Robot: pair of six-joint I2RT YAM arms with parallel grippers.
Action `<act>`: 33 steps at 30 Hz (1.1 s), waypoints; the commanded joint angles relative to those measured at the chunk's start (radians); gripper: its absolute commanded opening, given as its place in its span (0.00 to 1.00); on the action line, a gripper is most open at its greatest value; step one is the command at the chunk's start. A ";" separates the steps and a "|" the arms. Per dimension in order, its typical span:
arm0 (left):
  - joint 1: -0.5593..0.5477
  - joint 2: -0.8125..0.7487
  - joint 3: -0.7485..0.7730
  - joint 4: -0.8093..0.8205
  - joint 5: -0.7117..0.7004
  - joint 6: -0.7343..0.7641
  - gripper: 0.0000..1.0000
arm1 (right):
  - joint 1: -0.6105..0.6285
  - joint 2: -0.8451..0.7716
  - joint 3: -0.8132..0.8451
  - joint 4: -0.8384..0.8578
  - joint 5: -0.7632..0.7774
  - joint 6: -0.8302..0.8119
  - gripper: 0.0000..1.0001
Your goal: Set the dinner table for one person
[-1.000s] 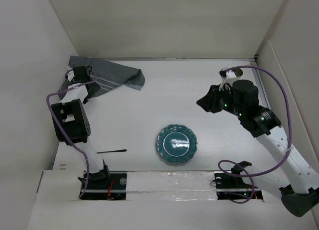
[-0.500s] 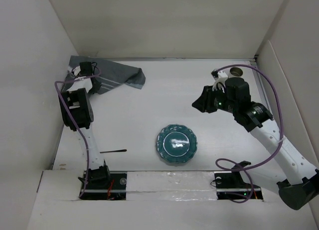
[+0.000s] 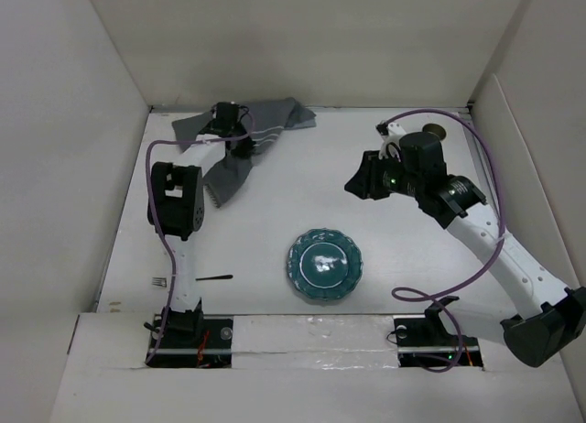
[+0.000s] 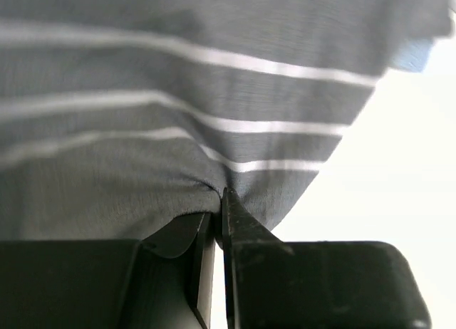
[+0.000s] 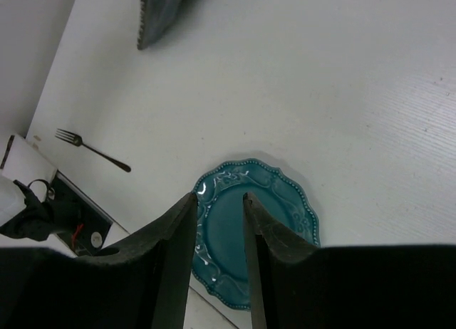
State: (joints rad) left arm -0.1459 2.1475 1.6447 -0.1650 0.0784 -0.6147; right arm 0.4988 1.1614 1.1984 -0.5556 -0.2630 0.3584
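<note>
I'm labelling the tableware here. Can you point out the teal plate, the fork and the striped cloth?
teal plate (image 3: 324, 266): top view, centre of its well.
fork (image 5: 105, 157): right wrist view, middle of its handle.
striped cloth (image 4: 107, 186): left wrist view, plain grey below the stripes.

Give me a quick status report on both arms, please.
Left gripper: jaws shut on grey striped mat, far left of dinner table. Right gripper: jaws open, empty, clear of teal plate. Fork at near left edge. Nothing in the way.
</note>
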 commanded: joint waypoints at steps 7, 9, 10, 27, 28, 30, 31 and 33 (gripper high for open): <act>-0.095 -0.087 0.118 -0.168 0.045 0.121 0.45 | 0.006 0.000 0.032 0.063 -0.008 -0.004 0.59; -0.095 -0.192 0.041 -0.159 0.002 0.128 0.53 | 0.006 0.000 0.015 0.065 -0.008 0.007 0.61; -0.095 -0.233 0.008 -0.153 -0.049 0.128 0.54 | 0.006 -0.002 0.009 0.068 -0.010 0.008 0.60; -0.095 -0.850 -0.928 -0.007 -0.226 -0.417 0.37 | 0.056 -0.042 -0.072 0.088 -0.047 0.024 0.00; -0.095 -0.848 -0.939 0.001 -0.230 -0.453 0.46 | 0.057 -0.052 -0.079 0.086 -0.048 0.025 0.00; -0.095 -0.828 -0.953 0.018 -0.238 -0.480 0.52 | 0.057 -0.060 -0.091 0.077 -0.047 0.027 0.00; -0.095 -0.819 -0.948 0.016 -0.261 -0.496 0.53 | 0.066 -0.074 -0.095 0.072 -0.045 0.028 0.00; -0.086 -0.784 -0.942 0.015 -0.278 -0.542 0.54 | 0.066 -0.088 -0.114 0.072 -0.042 0.033 0.00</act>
State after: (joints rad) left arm -0.2352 1.3422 0.6880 -0.1860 -0.1482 -1.0489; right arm 0.5514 1.1179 1.0966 -0.5095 -0.2962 0.3859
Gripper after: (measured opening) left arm 0.534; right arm 0.010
